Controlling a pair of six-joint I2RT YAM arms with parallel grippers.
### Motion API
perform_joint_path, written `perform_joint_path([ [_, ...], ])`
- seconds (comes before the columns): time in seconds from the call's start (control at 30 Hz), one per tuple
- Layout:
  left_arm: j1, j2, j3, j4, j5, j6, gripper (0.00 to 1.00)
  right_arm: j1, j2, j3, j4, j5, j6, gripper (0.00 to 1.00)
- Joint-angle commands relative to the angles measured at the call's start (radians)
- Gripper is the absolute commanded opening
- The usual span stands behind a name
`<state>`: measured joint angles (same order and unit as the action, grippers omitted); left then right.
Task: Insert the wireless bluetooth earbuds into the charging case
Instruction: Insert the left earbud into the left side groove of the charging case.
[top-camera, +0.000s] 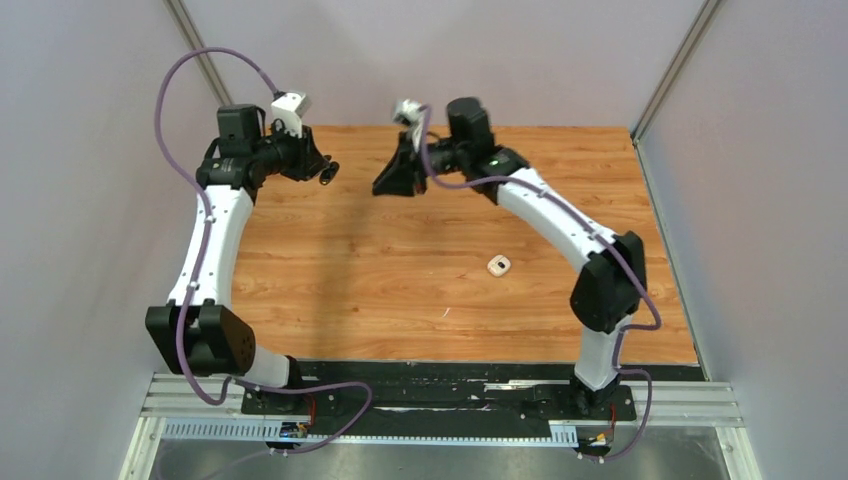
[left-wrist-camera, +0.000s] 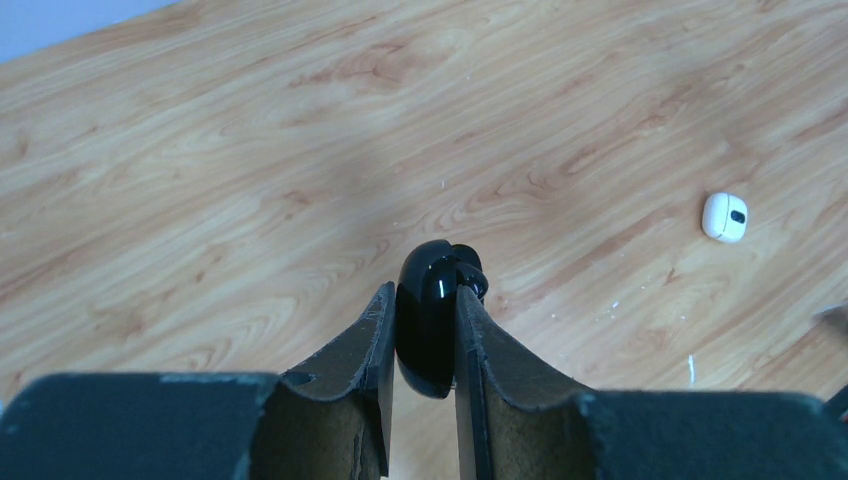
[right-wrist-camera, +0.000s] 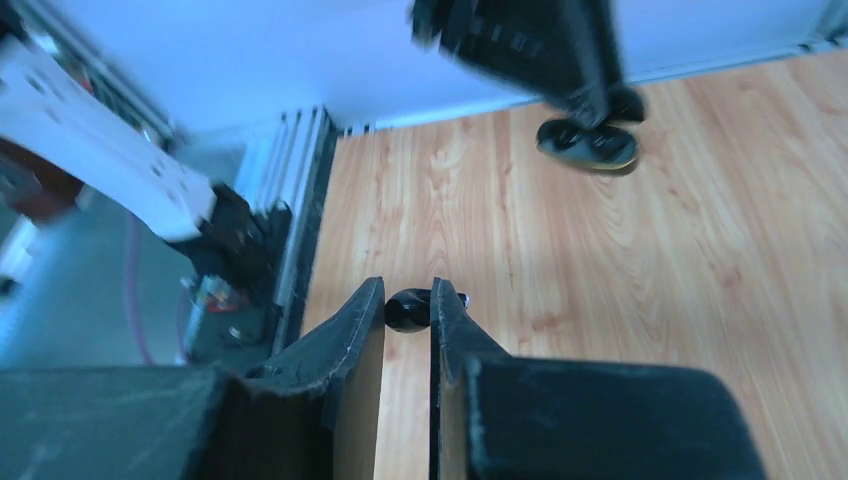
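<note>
My left gripper is held above the far left of the wooden table, shut on a glossy black charging case. In the right wrist view the case hangs under the left gripper and shows a pale inside. My right gripper faces it from the right. It is shut on a tiny black earbud, pinched between its fingertips. A small white rounded piece with a dark spot lies alone on the table and also shows in the left wrist view. No other earbuds show.
The wooden table is walled by pale panels at the back and sides. A black strip and metal rail carrying the arm bases run along the near edge.
</note>
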<state>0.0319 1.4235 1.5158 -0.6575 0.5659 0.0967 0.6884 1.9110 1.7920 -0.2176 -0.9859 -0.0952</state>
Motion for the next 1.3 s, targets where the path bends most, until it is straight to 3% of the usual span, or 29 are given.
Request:
perform_joint_path([
  [0.0, -0.098, 0.057, -0.011, 0.185, -0.004, 0.057, 0.0, -0.091, -0.089, -0.009, 0.045, -0.046, 0.504, 0.0],
  [0.13, -0.181, 0.099, -0.026, 0.231, -0.018, -0.018, 0.0, -0.16, -0.105, -0.007, 0.045, -0.039, 0.724, 0.0],
  [0.4, -0.288, 0.098, -0.079, 0.341, 0.001, -0.208, 0.0, -0.219, -0.099, -0.03, 0.054, 0.036, 0.871, 0.0],
  [0.57, -0.307, 0.091, -0.091, 0.379, -0.071, -0.329, 0.0, -0.217, -0.065, -0.028, 0.059, 0.092, 0.949, 0.0],
  [0.83, -0.316, 0.075, -0.083, 0.364, -0.131, -0.478, 0.0, -0.192, -0.044, -0.02, 0.059, 0.202, 0.966, 0.0],
  [1.27, -0.316, 0.076, -0.087, 0.36, -0.095, -0.677, 0.0, -0.139, -0.016, 0.007, 0.089, 0.224, 0.927, 0.0],
])
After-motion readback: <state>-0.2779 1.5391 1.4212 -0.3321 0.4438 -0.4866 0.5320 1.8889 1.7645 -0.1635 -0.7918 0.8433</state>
